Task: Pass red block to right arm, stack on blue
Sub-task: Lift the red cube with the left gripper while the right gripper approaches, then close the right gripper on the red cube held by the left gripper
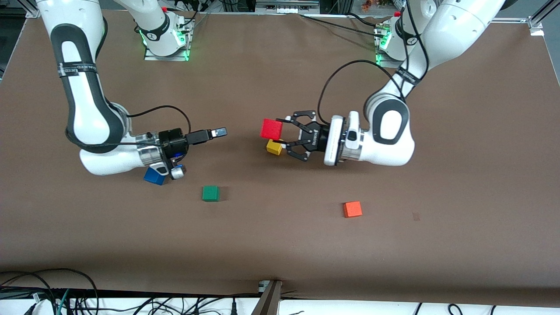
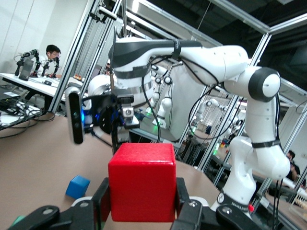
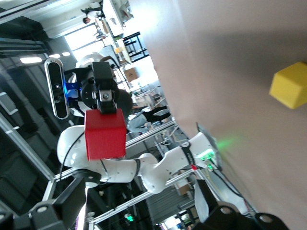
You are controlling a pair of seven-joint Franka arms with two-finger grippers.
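Two hands face: left hand [image 1: 283,133] clamped on red block [image 1: 271,129], held aloft for handover; right hand [image 1: 217,132] apart, waiting.

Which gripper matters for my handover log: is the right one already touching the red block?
No: the red block sits in the left gripper, apart from the right gripper.

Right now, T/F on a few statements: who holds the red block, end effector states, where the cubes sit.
1. The left end effector is shut on the red block. True.
2. The red block rests on the blue cube. False: it is held in the air above the yellow cube.
3. The right end effector is open. True.
4. The green cube is stacked on the orange cube. False: both lie apart on the table.
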